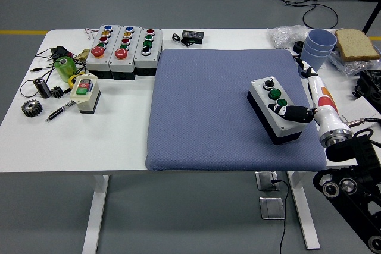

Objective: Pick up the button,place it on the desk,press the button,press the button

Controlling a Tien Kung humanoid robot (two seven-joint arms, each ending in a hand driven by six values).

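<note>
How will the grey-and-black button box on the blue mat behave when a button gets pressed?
The grey-and-black button box looks like a rigid, low, wide block, so it probably won't tip. It sits flat on the textured blue mat, which likely resists sliding. The right hand hovers over its near end, not steadying it.

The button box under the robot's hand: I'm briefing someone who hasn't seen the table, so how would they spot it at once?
Start at the blue mat covering the table's middle. The button box lies alone on the mat's right part, grey on a black base, with green buttons on top and the right hand hovering over it. The other button boxes sit in a row off the mat, at the table's far left.
</note>
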